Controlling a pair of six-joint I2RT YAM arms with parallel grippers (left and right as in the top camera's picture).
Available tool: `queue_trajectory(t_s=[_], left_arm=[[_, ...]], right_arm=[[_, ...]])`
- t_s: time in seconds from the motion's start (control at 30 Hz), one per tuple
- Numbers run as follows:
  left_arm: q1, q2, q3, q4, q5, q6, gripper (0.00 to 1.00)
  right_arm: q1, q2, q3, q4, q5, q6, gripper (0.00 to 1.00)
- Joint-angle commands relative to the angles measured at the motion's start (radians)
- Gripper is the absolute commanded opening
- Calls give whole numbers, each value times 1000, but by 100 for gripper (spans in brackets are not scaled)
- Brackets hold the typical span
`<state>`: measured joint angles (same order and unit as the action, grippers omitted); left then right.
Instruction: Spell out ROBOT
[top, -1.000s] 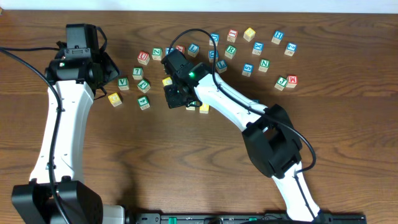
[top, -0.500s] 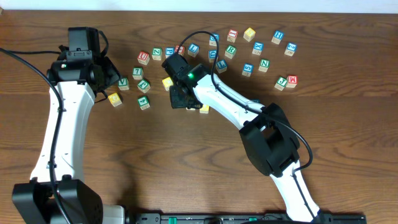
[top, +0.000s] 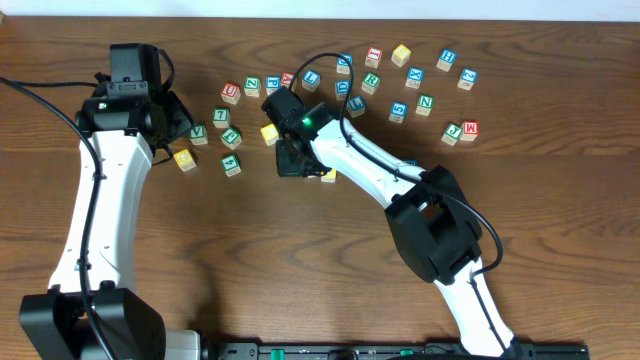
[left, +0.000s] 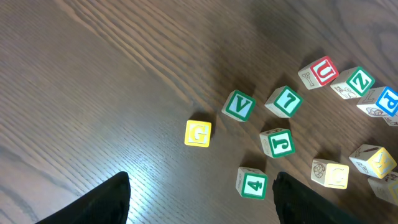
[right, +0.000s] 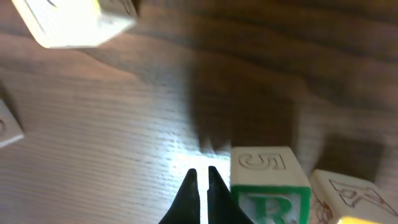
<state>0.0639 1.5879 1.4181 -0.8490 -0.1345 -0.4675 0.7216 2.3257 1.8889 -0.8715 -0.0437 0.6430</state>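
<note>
The right gripper is hovering low with its fingers pressed together, gripping nothing. The R block is sitting just beside the fingertips, to their right in the wrist view, not between them. The left gripper is hanging spread wide and farther off, so the right arm is nearer.

The claw is seen at the lower edge, its two dark tips drawn almost together, with only a bright sliver between them and nothing held. Just to its right a green-edged block is stood on the desk. An R is shown on its near face, and what may be a 5 is pressed into its top. A pale block is placed just beside it on the right. A blurred white-and-yellow block is seen at the upper left, and a pale corner is cut off by the left edge.
</note>
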Motion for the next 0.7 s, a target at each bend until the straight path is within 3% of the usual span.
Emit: queue_trajectory(t_s=[0.0,0.67], left_arm=[[2,10,-8,-3,-11,2,72],[2,10,-8,-5,-11,2,72]], right_arm=[[-16,17,0,29,15,14,1],[-37,17,0,-8,13,3,1]])
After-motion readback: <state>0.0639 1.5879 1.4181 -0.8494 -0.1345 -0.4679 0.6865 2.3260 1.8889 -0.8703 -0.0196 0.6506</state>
